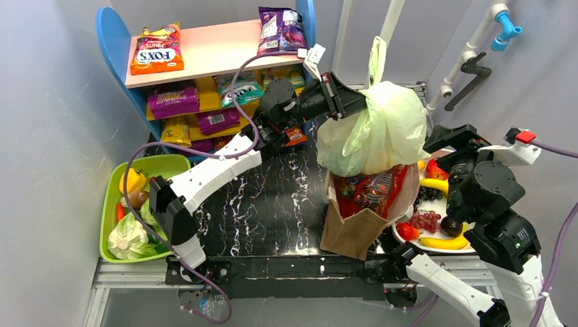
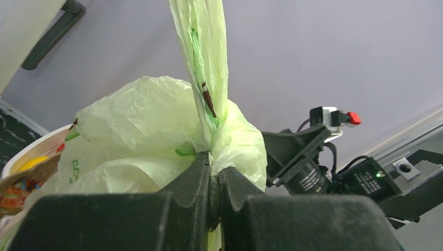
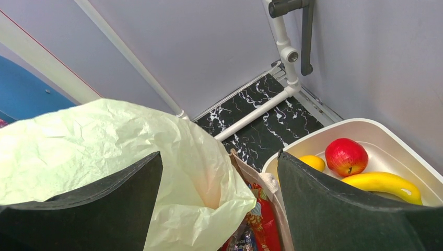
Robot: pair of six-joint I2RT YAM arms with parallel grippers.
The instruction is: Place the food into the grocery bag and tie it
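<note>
The pale-green grocery bag (image 1: 378, 129) hangs bulging above a brown paper bag (image 1: 351, 231). Its twisted handle (image 2: 206, 63) stands straight up. My left gripper (image 1: 364, 101) reaches in from the left and is shut on the bag's gathered neck (image 2: 214, 167). The bag's skin (image 2: 136, 130) hides the food inside. A faint orange tint shows through the plastic (image 3: 230, 188) in the right wrist view. My right gripper (image 1: 439, 144) hovers open at the bag's right side. Between its fingers (image 3: 219, 157) is a fold of the bag (image 3: 78, 146), untouched.
The paper bag holds red snack packs (image 1: 375, 187). A white plate (image 3: 397, 141) on the right carries an apple (image 3: 345, 156), bananas (image 3: 384, 183) and grapes (image 1: 426, 219). A green tray (image 1: 109, 204) of vegetables sits far left. A snack shelf (image 1: 204, 54) stands behind.
</note>
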